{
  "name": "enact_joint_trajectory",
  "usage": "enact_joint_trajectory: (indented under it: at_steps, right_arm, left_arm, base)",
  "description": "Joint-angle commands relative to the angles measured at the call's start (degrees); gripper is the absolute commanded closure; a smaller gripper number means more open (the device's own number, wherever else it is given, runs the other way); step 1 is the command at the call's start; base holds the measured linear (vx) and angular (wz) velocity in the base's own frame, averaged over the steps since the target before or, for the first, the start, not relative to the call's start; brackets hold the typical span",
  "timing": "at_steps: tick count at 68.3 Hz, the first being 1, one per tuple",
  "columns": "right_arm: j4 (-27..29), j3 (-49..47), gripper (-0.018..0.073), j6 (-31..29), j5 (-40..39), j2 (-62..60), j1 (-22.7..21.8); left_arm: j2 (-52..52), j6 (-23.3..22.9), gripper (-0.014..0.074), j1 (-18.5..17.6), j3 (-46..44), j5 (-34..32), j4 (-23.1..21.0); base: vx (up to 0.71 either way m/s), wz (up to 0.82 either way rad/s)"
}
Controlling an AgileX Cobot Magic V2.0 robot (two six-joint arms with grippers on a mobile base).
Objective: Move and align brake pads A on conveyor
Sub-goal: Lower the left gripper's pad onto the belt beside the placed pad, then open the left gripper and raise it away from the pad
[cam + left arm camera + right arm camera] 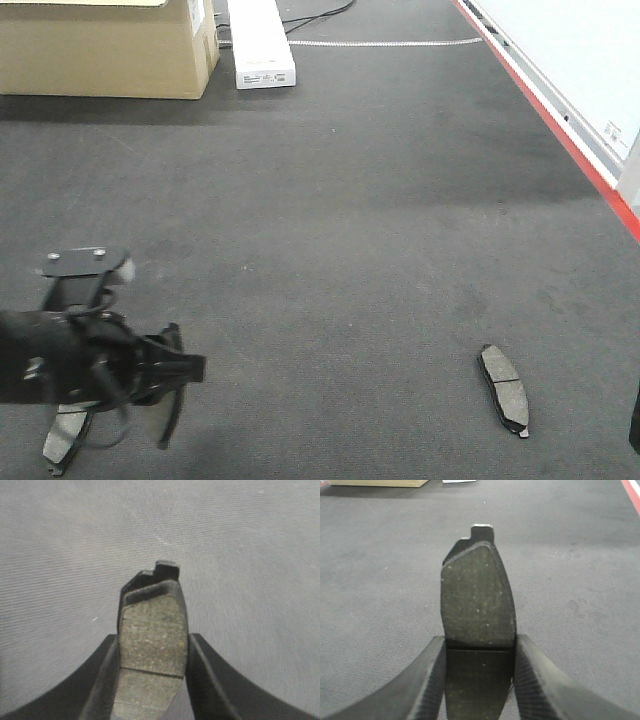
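Brake pads A are split across the conveyor [330, 230]: the left gripper [152, 680] pinches one pad [152, 635] above the belt at far left, a loose pad [503, 388] lies lower right, and the right gripper [479, 680] clamps another pad [477, 597]. Lower each flat, long axes parallel, before releasing.
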Motion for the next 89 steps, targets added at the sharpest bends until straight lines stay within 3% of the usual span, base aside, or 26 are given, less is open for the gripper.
enact_joint_trajectory:
  at_steps: [1, 25, 39, 51, 66, 89]
  right_arm:
    - [-0.45, -1.87, 0.0564, -0.69, -5.49, 0.52, -0.02]
    - [-0.45, -1.87, 0.0564, -0.69, -5.49, 0.52, -0.02]
    - [-0.45, -1.87, 0.0564, -0.69, -5.49, 0.52, -0.02]
    - [-0.45, -1.87, 0.0564, -0.69, -5.49, 0.52, -0.02]
    - [-0.45, -1.87, 0.0564, -0.69, -5.49, 0.52, -0.02]
    - [-0.45, -1.87, 0.0564, -0.69, -5.49, 0.52, -0.02]
  left_arm:
    - [2.38, -0.57, 0.0549, -0.23, -3.08, -5.2, -2.19]
    - [15.27, -0.48, 0.0414, -0.23, -5.28, -8.73, -8.86]
    - [20.34, 0.65, 0.0272, -0.23, -5.28, -9.85, -8.69]
    - [20.09, 1.98, 0.0204, -0.27, -5.28, -10.84, -8.81]
    - [12.27, 2.98, 0.0198, -0.27, -5.23, -9.81, -7.07]
    - [-12.75, 2.96, 0.0198, -0.29, -4.42, -3.06, 1.95]
  base:
    - [0.0, 0.0]
    - [0.0, 0.0]
    - [0.0, 0.0]
    - [0.0, 0.0]
    - [0.0, 0.0]
    - [0.0, 0.0]
